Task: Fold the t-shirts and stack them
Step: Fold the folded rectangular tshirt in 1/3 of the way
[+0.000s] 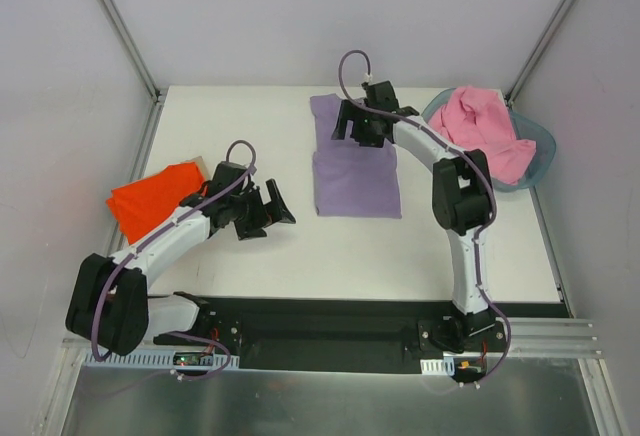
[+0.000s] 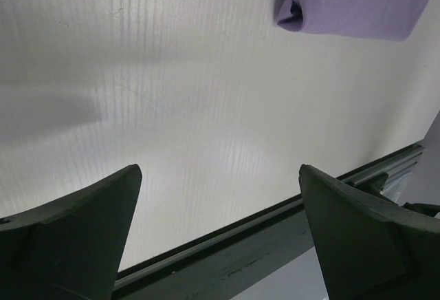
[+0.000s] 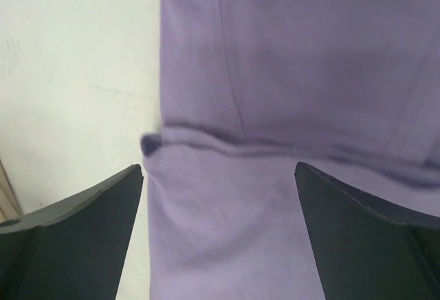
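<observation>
The lavender t-shirt (image 1: 352,168) lies flat and partly folded in the middle of the white table; it also shows in the right wrist view (image 3: 289,73) and at the top of the left wrist view (image 2: 357,1). My right gripper (image 1: 352,128) hovers over its far part, open, with nothing between the fingers. My left gripper (image 1: 268,211) is open and empty above bare table, left of the lavender shirt. The orange-red t-shirt (image 1: 150,199) lies folded at the left edge. The pink t-shirt (image 1: 485,131) is heaped in the basket. The teal shirt is out of view.
The grey-blue plastic basket (image 1: 540,151) stands at the back right corner. A black rail (image 1: 330,311) runs along the table's near edge, also in the left wrist view (image 2: 275,238). Grey walls enclose the table.
</observation>
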Motion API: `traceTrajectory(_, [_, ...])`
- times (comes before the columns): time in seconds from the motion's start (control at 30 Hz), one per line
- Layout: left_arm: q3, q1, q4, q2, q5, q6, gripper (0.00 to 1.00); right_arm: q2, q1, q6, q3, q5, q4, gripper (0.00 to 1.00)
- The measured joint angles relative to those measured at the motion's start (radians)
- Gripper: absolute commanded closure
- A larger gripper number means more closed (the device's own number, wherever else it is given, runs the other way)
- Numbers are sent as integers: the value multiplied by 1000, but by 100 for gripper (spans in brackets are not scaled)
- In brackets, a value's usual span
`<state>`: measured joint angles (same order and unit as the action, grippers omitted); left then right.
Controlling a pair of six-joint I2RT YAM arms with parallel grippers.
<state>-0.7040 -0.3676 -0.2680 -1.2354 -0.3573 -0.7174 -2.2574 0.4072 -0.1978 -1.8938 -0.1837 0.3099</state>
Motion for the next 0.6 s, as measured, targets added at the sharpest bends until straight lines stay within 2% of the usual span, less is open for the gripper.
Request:
traceTrajectory(0.17, [-3, -13, 26, -23, -3, -5, 1, 208, 0, 8, 269, 47, -3, 3])
traceTrajectory(0.3, [-56, -43, 74, -134, -12, -15, 2, 566, 1, -2, 616, 120, -18, 3])
traceTrajectory(0.43, [-167, -65, 129, -304, -58, -26, 13, 915, -1, -33, 875, 247, -29, 3])
traceTrajectory(0.57, [-290, -74, 169, -470, -94, -31, 31, 1042, -35, -50, 1017, 323, -14, 3])
traceTrajectory(0.6, [-311, -79, 182, -504, -101, -34, 32, 1051, -47, -53, 1046, 335, -6, 3])
